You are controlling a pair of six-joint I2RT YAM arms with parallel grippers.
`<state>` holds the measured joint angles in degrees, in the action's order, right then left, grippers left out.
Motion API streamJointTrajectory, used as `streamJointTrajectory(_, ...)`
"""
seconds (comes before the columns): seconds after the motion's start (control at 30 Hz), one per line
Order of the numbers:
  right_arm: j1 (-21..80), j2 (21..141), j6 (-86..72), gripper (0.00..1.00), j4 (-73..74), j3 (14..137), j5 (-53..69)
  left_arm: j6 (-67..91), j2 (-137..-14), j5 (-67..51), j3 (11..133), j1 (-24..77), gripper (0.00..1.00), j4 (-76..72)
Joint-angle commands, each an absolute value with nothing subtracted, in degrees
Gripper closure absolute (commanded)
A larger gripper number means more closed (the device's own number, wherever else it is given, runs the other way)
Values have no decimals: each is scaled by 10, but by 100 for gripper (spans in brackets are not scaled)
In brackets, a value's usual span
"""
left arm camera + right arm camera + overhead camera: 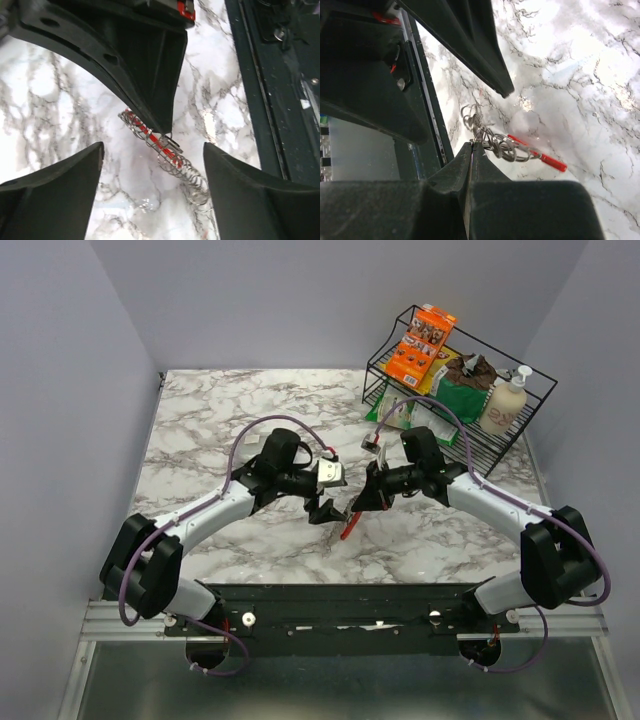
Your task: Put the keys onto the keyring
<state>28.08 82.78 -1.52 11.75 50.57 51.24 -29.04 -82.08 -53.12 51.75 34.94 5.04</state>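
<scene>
The keyring [165,155] is a red strip threaded through a run of silver rings, hanging just above the marble. My right gripper [472,145] is shut on its ring end, and the red strip [540,157] trails off down and to the left. A small dark loop [173,144] sits against the rings at that fingertip; it looks like the head of the keys, but I cannot tell if it is threaded on. My left gripper [152,150] stands wide open, one finger on each side of the keyring, touching nothing. From above both grippers meet mid-table, with the keyring [348,528] below them.
A black wire rack [505,445] at the back right holds an orange box [421,342], a green bag and a soap bottle [503,403]. The small dark object [372,441] near it is my right wrist camera. The black base rail [280,100] runs along the table's near edge.
</scene>
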Motion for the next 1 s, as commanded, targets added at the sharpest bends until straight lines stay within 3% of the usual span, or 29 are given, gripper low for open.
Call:
streamJointTrajectory(0.0,284,835,-18,93,117,514,495,-215,-780,-480,497,345,1,-54)
streamJointTrajectory(0.33,284,874,-36,94,104,526,490,-171,-706,-375,469,342,1,-107)
streamJointTrajectory(0.97,284,997,-94,93,45,586,463,-131,-656,-345,461,341,1,-120)
